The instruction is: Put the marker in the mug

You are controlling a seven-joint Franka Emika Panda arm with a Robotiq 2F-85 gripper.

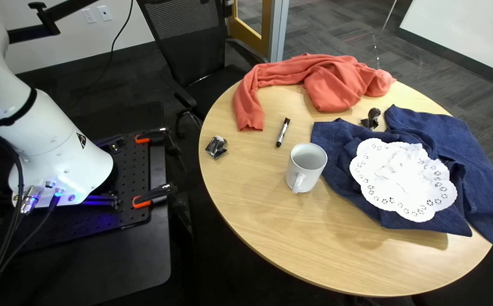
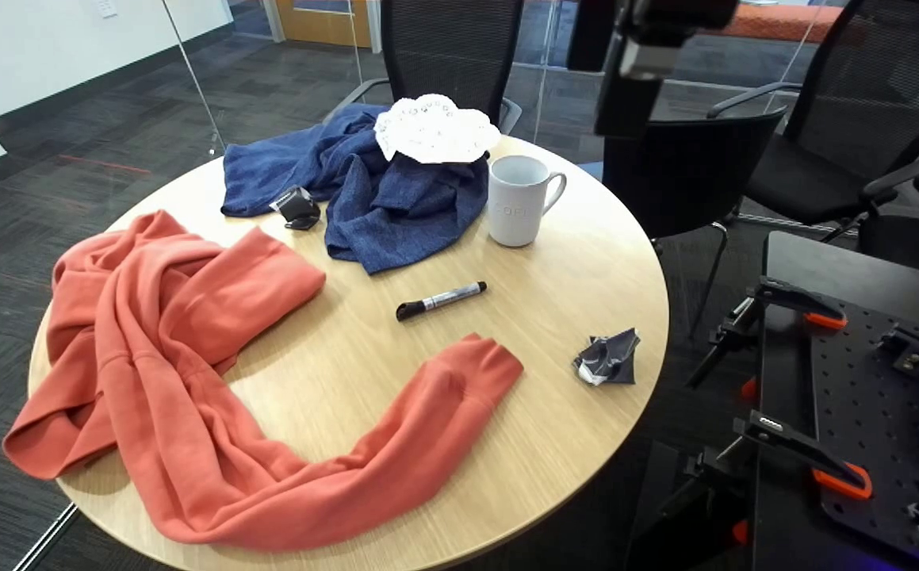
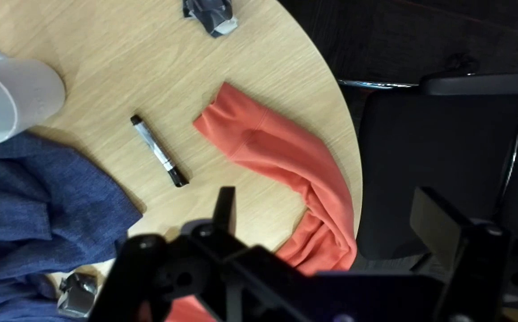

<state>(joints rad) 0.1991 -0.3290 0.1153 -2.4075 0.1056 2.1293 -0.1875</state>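
The marker [image 1: 283, 132] lies flat on the round wooden table, slim, with black ends and a whitish barrel. It also shows in an exterior view [image 2: 443, 300] and in the wrist view [image 3: 157, 148]. The white mug [image 1: 308, 173] stands upright near the marker, beside the blue cloth, its handle to the side; it also shows in an exterior view [image 2: 513, 208] and at the left of the wrist view [image 3: 37, 91]. My gripper [image 3: 328, 210] is open with nothing between its fingers, high above the table. In the wrist view the marker lies up and left of its left finger.
A red-orange sweater [image 1: 331, 87] curves along one table side. A blue cloth [image 1: 340, 140] bears a white lacy doily [image 1: 403, 180]. A dark crumpled wrapper [image 1: 217, 147] lies near the table edge. A small dark chunky object [image 1: 371, 118] lies by the blue cloth. Chairs [image 1: 195, 46] stand around.
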